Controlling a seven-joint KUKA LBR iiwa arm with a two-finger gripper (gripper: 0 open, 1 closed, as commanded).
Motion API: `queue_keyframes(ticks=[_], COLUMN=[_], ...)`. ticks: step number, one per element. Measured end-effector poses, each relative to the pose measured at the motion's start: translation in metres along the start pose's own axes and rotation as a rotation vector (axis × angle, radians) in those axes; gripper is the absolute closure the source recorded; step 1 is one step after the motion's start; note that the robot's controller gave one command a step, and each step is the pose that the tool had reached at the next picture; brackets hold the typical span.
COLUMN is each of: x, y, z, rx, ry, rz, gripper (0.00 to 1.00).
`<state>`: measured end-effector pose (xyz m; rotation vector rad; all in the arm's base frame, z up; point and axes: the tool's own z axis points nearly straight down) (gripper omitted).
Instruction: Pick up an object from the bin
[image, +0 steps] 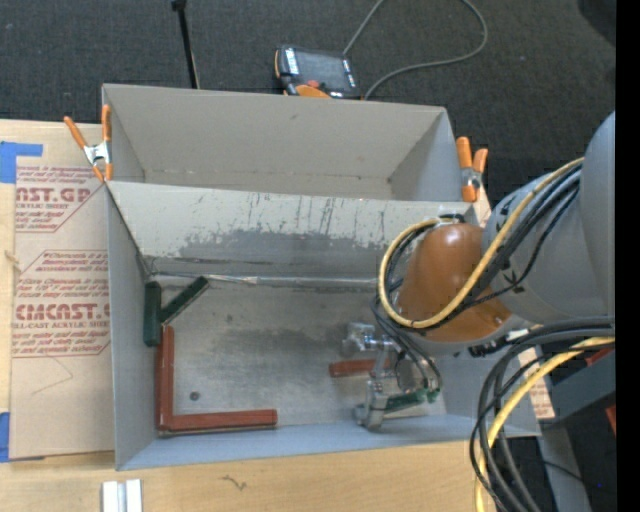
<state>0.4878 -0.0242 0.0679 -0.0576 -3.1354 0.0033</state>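
Here the gripper (366, 378), fingers apart, straddles a small red-brown block (348, 369) near the bin (300, 442) front wall; bare floor leftward.

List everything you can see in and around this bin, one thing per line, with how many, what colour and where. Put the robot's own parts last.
bin: one, grey metal, middle of the view
green angle piece: one, dark green, far left corner of the bin floor
red-brown angle piece: one, along the left wall and near edge of the floor, just below the green one
small block: one, red-brown, right part of the floor, lying between the open fingers
black box: one, black with orange, outside behind the far wall, cable attached
gripper: one, silver, open, low over the floor's right near part
orange cover: one, on the wrist above the gripper
cables: several, yellow and black, looped round the cover
arm: one, grey, coming in from the right
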Motion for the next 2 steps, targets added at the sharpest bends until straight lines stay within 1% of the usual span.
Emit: queue_keyframes(ticks=[1,2], x=[-0.002,-0.037], y=[0.005,0.002], z=[-0.003,-0.164], rx=[-0.003,-0.002], ry=[-0.006,-0.016], rz=[-0.007,-0.002], gripper=[1.00,1.00])
